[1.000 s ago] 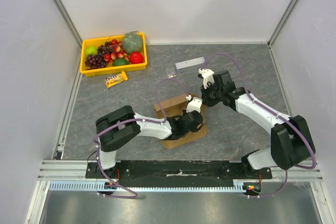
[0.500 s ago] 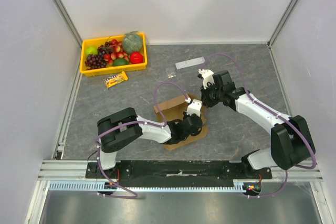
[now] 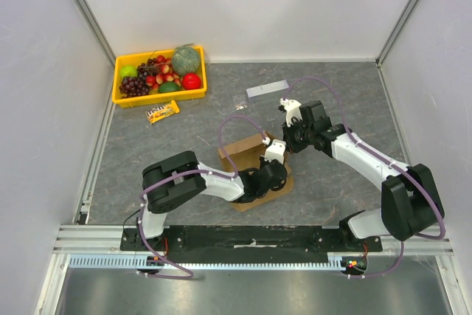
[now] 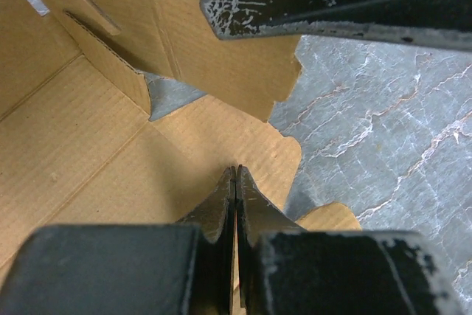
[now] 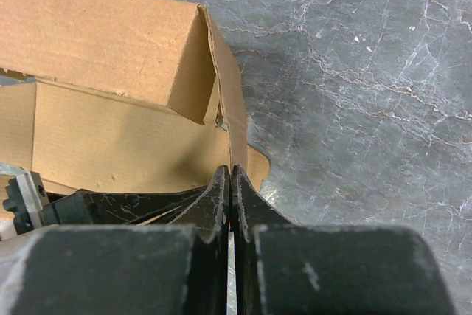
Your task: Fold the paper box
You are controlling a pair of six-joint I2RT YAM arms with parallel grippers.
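On the grey stone-patterned table (image 3: 346,94), well apart from the yellow fruit tray (image 3: 118,88) in the far left corner, the paper box (image 3: 240,150) lies near the middle, just ahead of the arm bases. It is only partly formed, with one long wall standing and the near panels lying flat. Both arms meet over it. The left gripper (image 4: 235,176) is clenched on nothing, its tips down on the inner floor panel close to a notched edge. The right gripper (image 5: 229,173) is clenched too, its tips touching the end of the raised wall; I cannot tell whether a sliver of card is nipped there. The chief risk, as I judge it, is slipping. Closed tips can only push, so the wall may flop flat again, or the light box may skate across the smooth table if the left tips lose their hold on the floor panel. The two grippers sit just beside each other, so a shove from either could knock the other. Lesser risks are that the end flap (image 5: 188,71) folds to the wrong side of the wall, or that the rounded tab (image 5: 258,164) creases under the fingers instead of seating.
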